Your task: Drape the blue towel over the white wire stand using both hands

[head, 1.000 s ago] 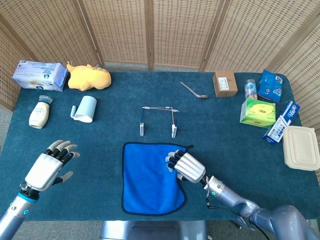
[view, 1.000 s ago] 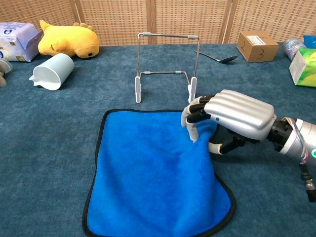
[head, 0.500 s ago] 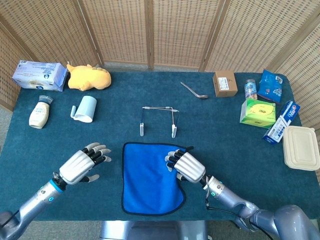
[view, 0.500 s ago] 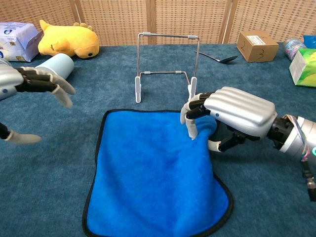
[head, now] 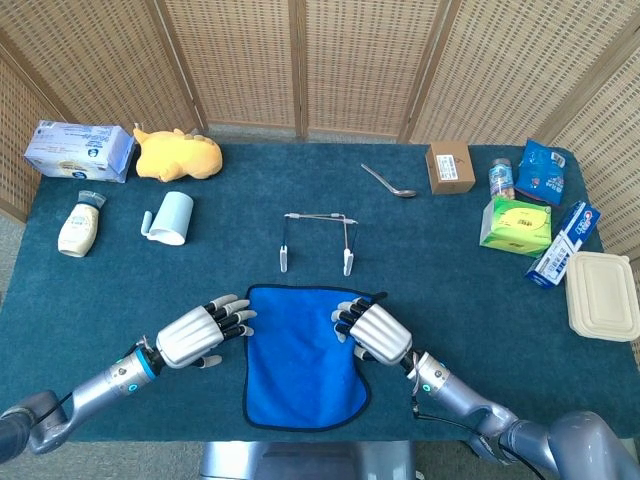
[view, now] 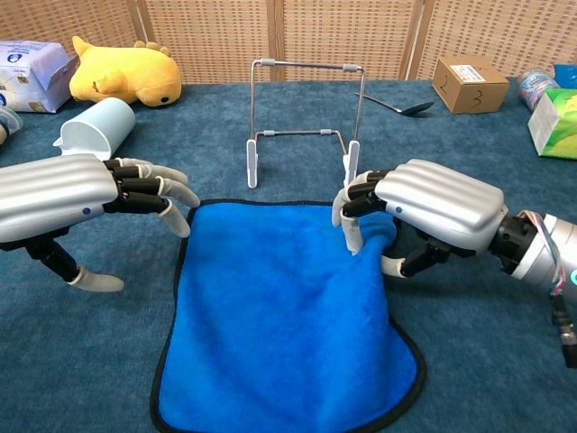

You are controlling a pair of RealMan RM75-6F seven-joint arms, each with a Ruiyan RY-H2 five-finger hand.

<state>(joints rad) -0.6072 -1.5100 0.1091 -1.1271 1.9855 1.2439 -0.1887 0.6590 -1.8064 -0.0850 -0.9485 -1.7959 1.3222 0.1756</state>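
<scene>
The towel (head: 303, 353) lay flat on the counter (head: 460, 290), near side of the wire stand (head: 317, 240), its far right corner bunched up under the right hand (view: 431, 209), whose fingers (view: 351, 213) curled down and clamped on that corner. The left hand (view: 63, 194) hovered just left of the towel's far left corner with fingers (view: 149, 194) apart, holding nothing. Cup (head: 172, 217), yellow plush (head: 177, 154) and bottle (head: 79, 225) sat far left; spoon (head: 388, 181) and box (head: 450, 167) far right.
</scene>
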